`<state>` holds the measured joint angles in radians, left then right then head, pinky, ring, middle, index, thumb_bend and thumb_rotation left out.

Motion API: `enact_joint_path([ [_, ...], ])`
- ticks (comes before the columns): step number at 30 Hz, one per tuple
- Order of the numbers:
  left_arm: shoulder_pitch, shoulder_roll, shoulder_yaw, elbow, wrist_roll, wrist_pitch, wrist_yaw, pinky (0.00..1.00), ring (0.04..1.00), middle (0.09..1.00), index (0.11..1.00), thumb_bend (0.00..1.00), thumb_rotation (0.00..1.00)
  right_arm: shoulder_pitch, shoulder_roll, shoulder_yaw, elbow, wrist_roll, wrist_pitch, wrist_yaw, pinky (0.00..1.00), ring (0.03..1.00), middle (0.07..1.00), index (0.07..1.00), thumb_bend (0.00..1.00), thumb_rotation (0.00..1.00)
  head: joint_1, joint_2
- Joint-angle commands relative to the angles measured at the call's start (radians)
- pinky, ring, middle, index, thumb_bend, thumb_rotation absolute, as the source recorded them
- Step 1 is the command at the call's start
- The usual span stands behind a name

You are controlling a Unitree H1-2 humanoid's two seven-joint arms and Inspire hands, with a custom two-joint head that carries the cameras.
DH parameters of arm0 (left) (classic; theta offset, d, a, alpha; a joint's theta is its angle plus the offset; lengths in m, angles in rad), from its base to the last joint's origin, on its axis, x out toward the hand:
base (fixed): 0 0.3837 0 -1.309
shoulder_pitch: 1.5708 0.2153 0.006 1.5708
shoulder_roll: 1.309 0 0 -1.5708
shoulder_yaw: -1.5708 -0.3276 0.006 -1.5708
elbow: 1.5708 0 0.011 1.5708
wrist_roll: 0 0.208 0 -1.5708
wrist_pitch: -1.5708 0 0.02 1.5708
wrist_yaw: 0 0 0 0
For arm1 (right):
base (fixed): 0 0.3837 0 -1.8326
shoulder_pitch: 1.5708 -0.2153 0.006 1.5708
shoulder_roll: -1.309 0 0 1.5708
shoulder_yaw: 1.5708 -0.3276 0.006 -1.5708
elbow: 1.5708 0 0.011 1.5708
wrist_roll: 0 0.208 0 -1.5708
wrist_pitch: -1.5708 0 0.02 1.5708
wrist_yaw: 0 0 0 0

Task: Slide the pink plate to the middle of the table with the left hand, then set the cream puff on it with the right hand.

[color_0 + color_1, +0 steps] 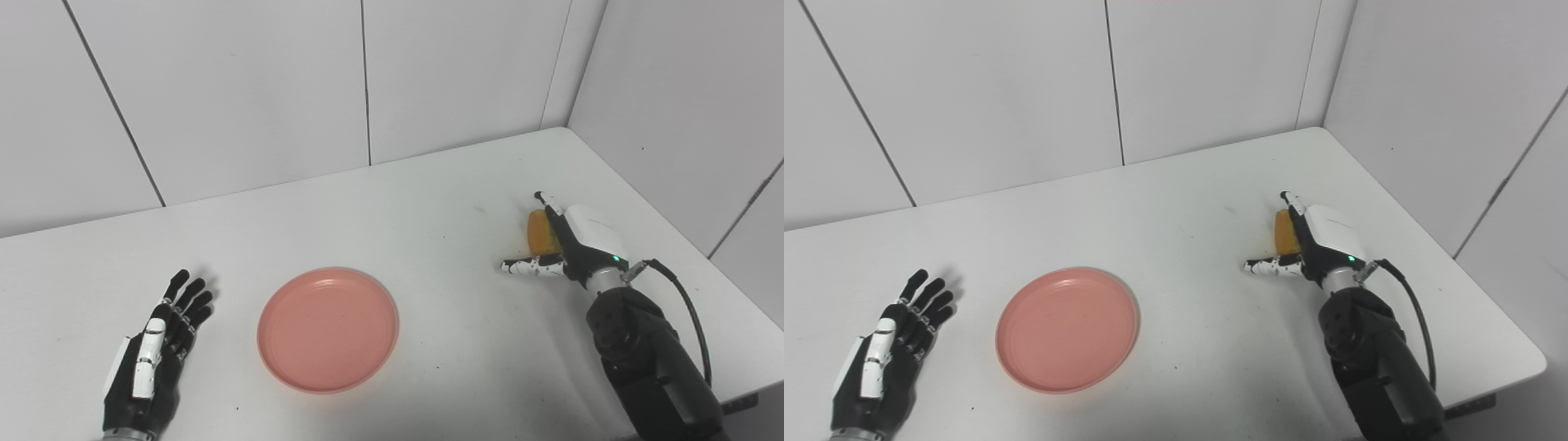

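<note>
Right hand (572, 242) sits at the far right of the desk (429, 202) in the left eye view, its palm turned toward the puff (539, 233), which lies on the desk against the inner side of the hand. Its fingers reach along the puff's far side while the thumb sticks out low and to the left, well apart from them, so the hand looks wide and not yet closed on anything. The plate (327, 329) rests near the middle of the desk, empty, well apart from the puff. The left hand (156, 349) lies flat at the left, fingers spread, holding nothing, just clear of the plate's rim.

From the right eye view the puff (1285, 233) shows only as a narrow orange strip beside the right hand (1317, 242); most of it is hidden, so how much of it the fingers cover cannot be told. The plate (1067, 329) and left hand (888, 355) stand as in the other view.

The likely trouble is the grip. With the thumb so far out, closing could push the puff sideways and away instead of pinching it. A hard squeeze could crush something that soft. A shallow hold might let it drop on the long carry to the plate, or land it on the rim.
</note>
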<state>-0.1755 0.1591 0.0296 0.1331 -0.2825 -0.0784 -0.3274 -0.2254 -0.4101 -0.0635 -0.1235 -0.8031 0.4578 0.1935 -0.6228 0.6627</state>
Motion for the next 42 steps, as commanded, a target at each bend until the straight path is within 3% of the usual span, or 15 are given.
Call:
enact_joint_path([
  [1, 0.097, -0.01, -0.002, 0.05, -0.012, 0.011, -0.007, 0.93, 0.923, 0.939, 0.935, 0.38, 1.0, -0.017, -0.026, -0.007, -0.013, 0.005, 0.006, -0.022, 0.71, 0.863, 0.941, 0.935, 0.88, 0.44, 0.0, -0.001],
  [10, 0.098, -0.012, 0.006, 0.043, -0.012, 0.02, -0.007, 0.93, 0.924, 0.94, 0.936, 0.36, 1.0, -0.016, -0.029, 0.007, 0.006, 0.018, 0.003, -0.037, 0.69, 0.83, 0.909, 0.896, 0.86, 0.43, 0.001, -0.001],
  [18, 0.095, -0.014, 0.011, 0.051, -0.014, 0.013, -0.007, 0.93, 0.918, 0.935, 0.929, 0.36, 1.0, -0.039, 0.002, -0.016, 0.056, 0.038, 0.007, -0.09, 0.68, 0.792, 0.838, 0.809, 0.76, 0.31, 0.001, 0.0],
  [21, 0.096, -0.014, 0.012, 0.051, -0.013, 0.012, -0.008, 0.92, 0.917, 0.934, 0.927, 0.37, 1.0, -0.049, 0.005, -0.018, 0.089, 0.053, -0.008, -0.143, 0.64, 0.74, 0.786, 0.77, 0.74, 0.26, 0.001, 0.0],
  [23, 0.097, -0.013, 0.012, 0.046, -0.011, 0.016, -0.007, 0.92, 0.917, 0.933, 0.926, 0.37, 1.0, -0.057, 0.005, -0.018, 0.122, 0.06, -0.033, -0.195, 0.51, 0.596, 0.658, 0.685, 0.71, 0.16, 0.0, 0.001],
  [26, 0.096, -0.011, 0.012, 0.048, -0.014, 0.018, -0.012, 0.93, 0.923, 0.939, 0.934, 0.38, 1.0, -0.068, -0.001, -0.009, 0.165, 0.072, -0.063, -0.256, 0.39, 0.473, 0.53, 0.522, 0.55, 0.1, 0.001, 0.001],
  [30, 0.096, -0.011, 0.013, 0.052, -0.013, 0.01, -0.012, 0.92, 0.918, 0.936, 0.929, 0.38, 1.0, -0.087, -0.006, 0.01, 0.198, 0.071, -0.049, -0.284, 0.33, 0.42, 0.446, 0.521, 0.52, 0.0, 0.001, 0.002],
  [42, 0.099, -0.013, 0.01, 0.04, -0.01, 0.014, -0.011, 0.92, 0.918, 0.936, 0.93, 0.37, 1.0, -0.109, -0.009, 0.02, 0.147, 0.066, -0.018, -0.3, 0.31, 0.397, 0.431, 0.527, 0.52, 0.0, 0.005, 0.004],
])
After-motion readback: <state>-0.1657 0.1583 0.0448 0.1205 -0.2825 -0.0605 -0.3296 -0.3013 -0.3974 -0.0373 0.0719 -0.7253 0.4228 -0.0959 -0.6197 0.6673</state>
